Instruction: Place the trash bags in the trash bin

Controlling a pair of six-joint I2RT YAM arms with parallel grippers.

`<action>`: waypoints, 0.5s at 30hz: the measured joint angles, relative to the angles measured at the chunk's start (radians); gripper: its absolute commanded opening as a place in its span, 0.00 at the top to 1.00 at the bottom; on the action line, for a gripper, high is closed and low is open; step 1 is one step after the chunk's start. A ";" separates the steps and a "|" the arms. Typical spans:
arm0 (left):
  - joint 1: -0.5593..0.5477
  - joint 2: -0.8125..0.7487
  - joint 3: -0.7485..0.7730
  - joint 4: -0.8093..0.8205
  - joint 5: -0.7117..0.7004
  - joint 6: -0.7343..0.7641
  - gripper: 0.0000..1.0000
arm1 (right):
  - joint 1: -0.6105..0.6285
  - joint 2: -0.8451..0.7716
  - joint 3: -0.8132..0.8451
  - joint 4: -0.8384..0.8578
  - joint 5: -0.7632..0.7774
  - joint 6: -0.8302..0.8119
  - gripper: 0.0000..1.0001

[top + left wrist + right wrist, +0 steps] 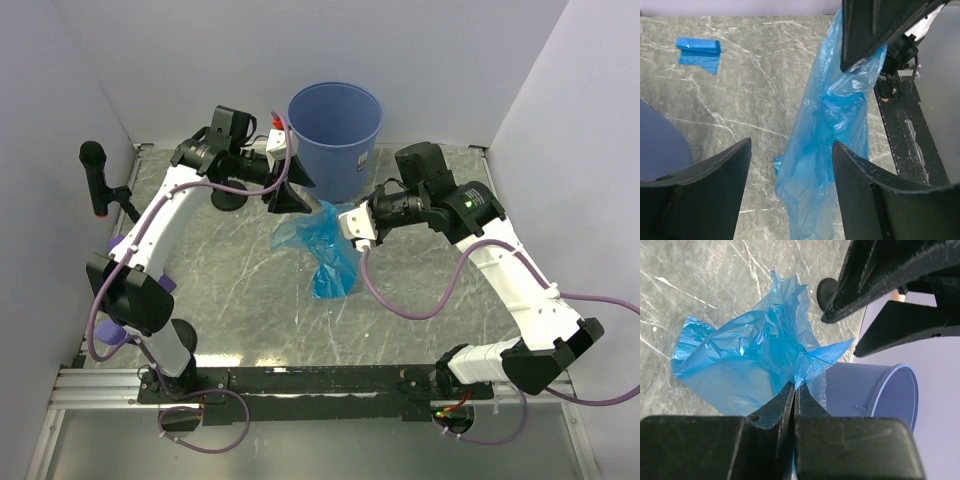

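Observation:
A thin blue trash bag [328, 250] hangs crumpled over the table just in front of the trash bin [335, 130], a round blue bucket at the back. My right gripper [796, 387] is shut on a pinch of the bag's film [750, 360], with the bin [880, 390] right behind it. My left gripper [291, 191] is open beside the bag, to its left. In the left wrist view the bag [832, 130] hangs beyond the gap of the left gripper [791, 145], touching neither finger. A small folded blue packet [699, 52] lies flat on the table farther off.
A black handle-like device [95, 172] is mounted at the left wall. A black round base [228, 198] stands under the left arm. White walls close in the table on three sides. The metal rail [320, 380] with both arm bases runs along the near edge.

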 measured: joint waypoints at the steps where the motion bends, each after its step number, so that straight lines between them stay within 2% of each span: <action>1: 0.000 0.000 0.003 -0.011 -0.001 0.013 0.30 | 0.000 0.000 0.000 0.001 0.003 0.002 1.00; 8: -0.010 0.001 0.025 -0.076 -0.020 0.090 0.31 | 0.000 0.000 0.000 0.034 0.005 0.019 1.00; 15: -0.037 0.014 0.018 -0.046 -0.058 0.087 0.41 | 0.002 -0.001 0.000 0.051 0.004 0.017 1.00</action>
